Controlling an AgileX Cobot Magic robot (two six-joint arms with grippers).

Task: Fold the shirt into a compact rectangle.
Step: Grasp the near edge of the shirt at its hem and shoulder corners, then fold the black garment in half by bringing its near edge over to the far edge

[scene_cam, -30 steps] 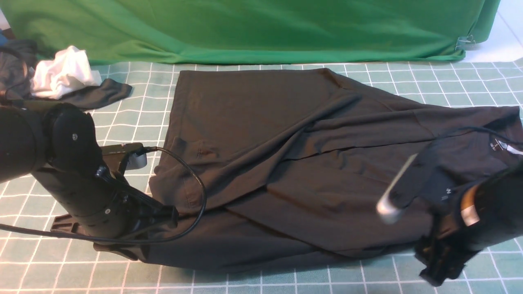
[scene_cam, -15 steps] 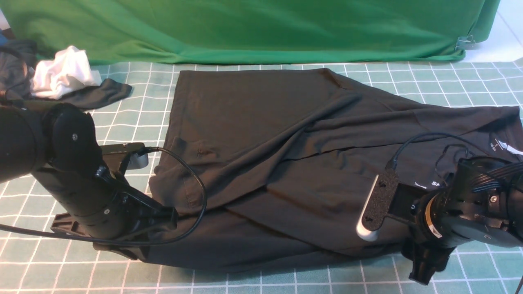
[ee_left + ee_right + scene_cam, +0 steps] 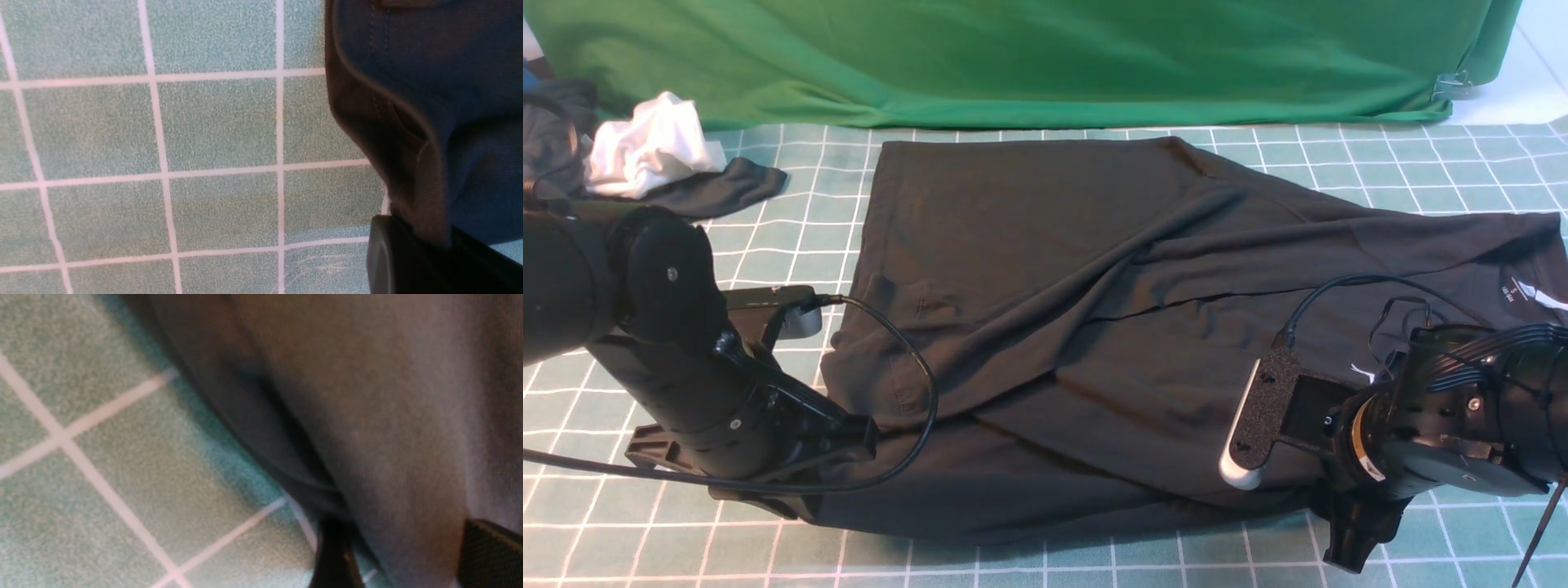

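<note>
The black shirt [image 3: 1094, 286] lies spread and creased across the gridded mat, its white neck label [image 3: 1523, 294] at the far right. My left gripper [image 3: 792, 502] is low at the shirt's near-left corner, shut on the hem; the left wrist view shows the stitched edge [image 3: 408, 134] running into the closed jaws [image 3: 433, 249]. My right gripper [image 3: 1347, 543] sits at the shirt's near-right edge. In the right wrist view its fingers [image 3: 333, 555] stand apart with the shirt's edge [image 3: 388, 416] between them, so it is open [image 3: 402, 559].
A white cloth [image 3: 645, 151] bunched with a dark grey garment [image 3: 719, 192] lies at the far left. A green backdrop [image 3: 1013, 57] hangs along the far edge. The teal mat [image 3: 1094, 563] shows along the near edge.
My right arm has come down and shifted left to the shirt's near-right edge, and its jaws have narrowed around the fabric. The left arm and the shirt's left side have not moved.
</note>
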